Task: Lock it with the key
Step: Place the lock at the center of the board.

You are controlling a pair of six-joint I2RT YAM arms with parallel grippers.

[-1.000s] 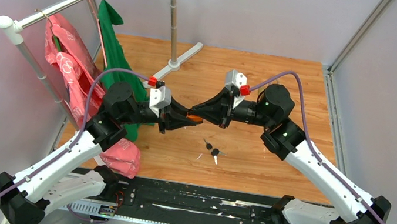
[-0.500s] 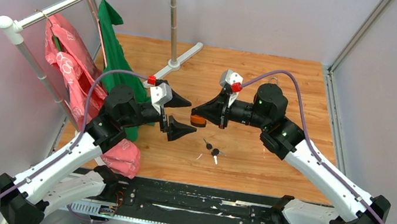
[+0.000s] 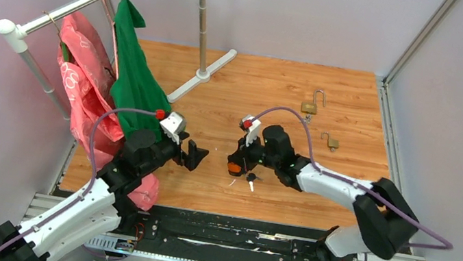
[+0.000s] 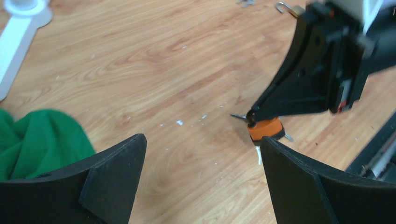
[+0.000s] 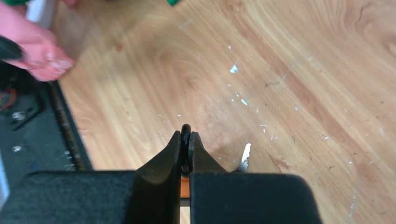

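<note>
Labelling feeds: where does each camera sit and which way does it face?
Top: overhead, looking down on the table; left arm and right arm show.
Left wrist: low, facing the right pincer; the open left pincer shows.
Right wrist: looking down at the table; its shut pincer shows.
Shared: both wrists see the orange padlock.

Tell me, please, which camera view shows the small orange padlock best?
The left wrist view: the small orange padlock shows side on, body clear, under the shut right gripper. The top external view gives only an orange spot; the right wrist view shows just its dark shackle and an orange sliver.
</note>
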